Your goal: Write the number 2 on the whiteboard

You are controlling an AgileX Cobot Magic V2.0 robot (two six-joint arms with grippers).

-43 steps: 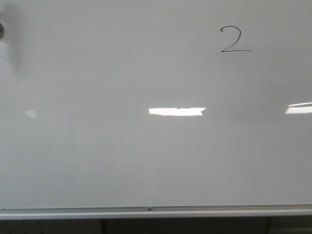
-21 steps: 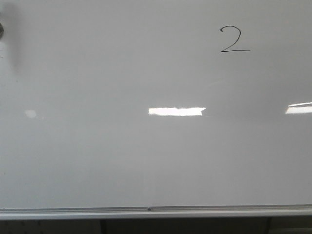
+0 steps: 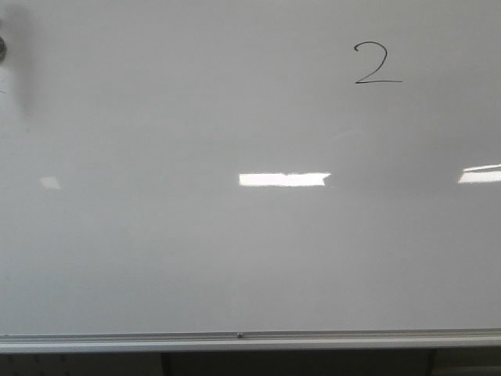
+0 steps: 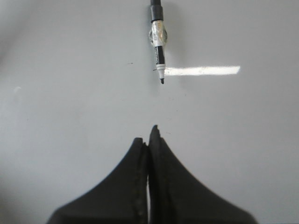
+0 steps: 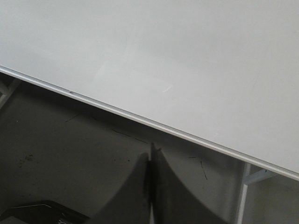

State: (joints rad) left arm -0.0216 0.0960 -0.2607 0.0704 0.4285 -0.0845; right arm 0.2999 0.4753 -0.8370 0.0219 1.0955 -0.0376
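Upper right of frame: thin black hand-drawn number 2 [image 3: 377,63] on glossy white whiteboard [image 3: 196,258], smudge-prone; both tools pressed together, empty.

Below my right wrist: dark grey floor [image 5: 70,154], scuffed with thin black marks. Pale metal stand leg [image 5: 242,196] with a diagonal brace rises from it. Bright rectangular light reflection [image 3: 283,179] ahead, a second one at the right edge.
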